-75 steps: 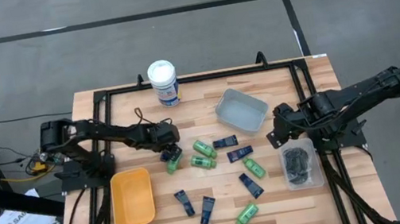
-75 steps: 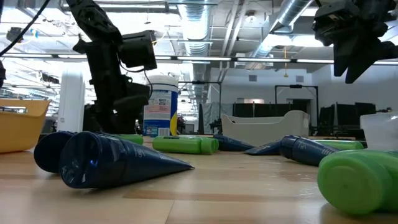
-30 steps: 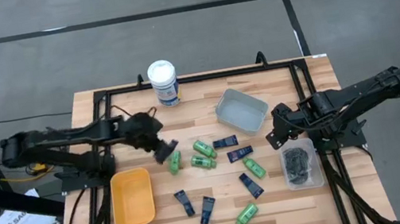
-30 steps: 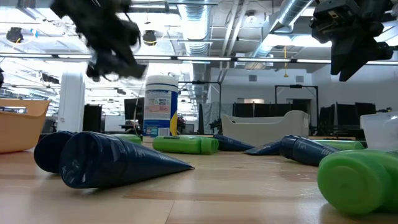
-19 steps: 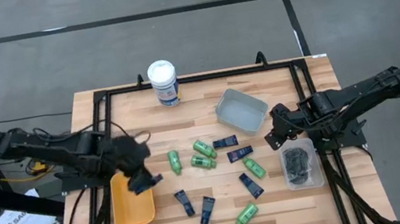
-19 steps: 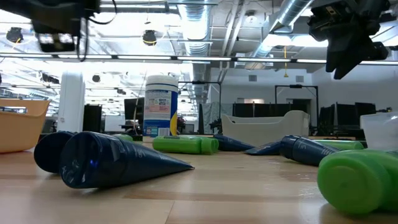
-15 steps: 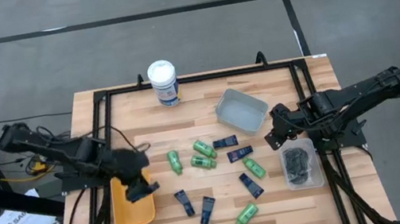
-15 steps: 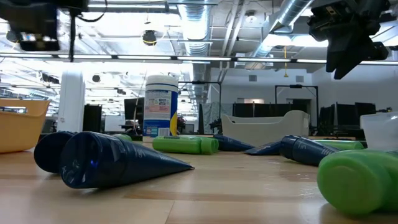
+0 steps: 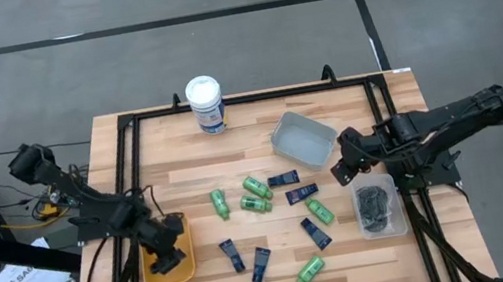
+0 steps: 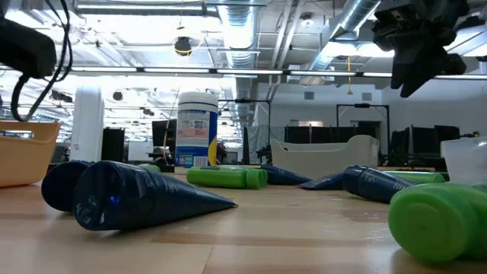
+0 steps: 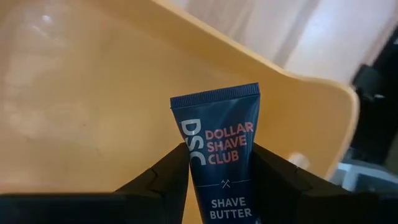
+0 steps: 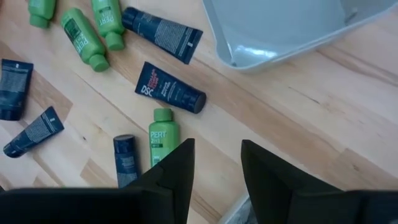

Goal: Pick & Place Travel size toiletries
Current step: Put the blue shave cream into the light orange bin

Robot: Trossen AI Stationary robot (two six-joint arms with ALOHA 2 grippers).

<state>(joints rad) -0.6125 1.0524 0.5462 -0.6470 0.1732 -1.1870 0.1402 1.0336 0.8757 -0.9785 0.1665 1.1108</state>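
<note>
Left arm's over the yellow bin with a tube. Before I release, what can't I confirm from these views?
- Yellow bin floor, high view: left end effector covers it.
- Navy tube lower end, left wrist view: cut off by frame edge.
- Clear tub contents, high view: too small to identify.

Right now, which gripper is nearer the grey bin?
Right. The right gripper hovers just beside the grey bin; the left gripper is far across the table, over the yellow bin.

Navy tube (image 10: 129, 196) and green bottle (image 10: 437, 221) lie foremost.
</note>
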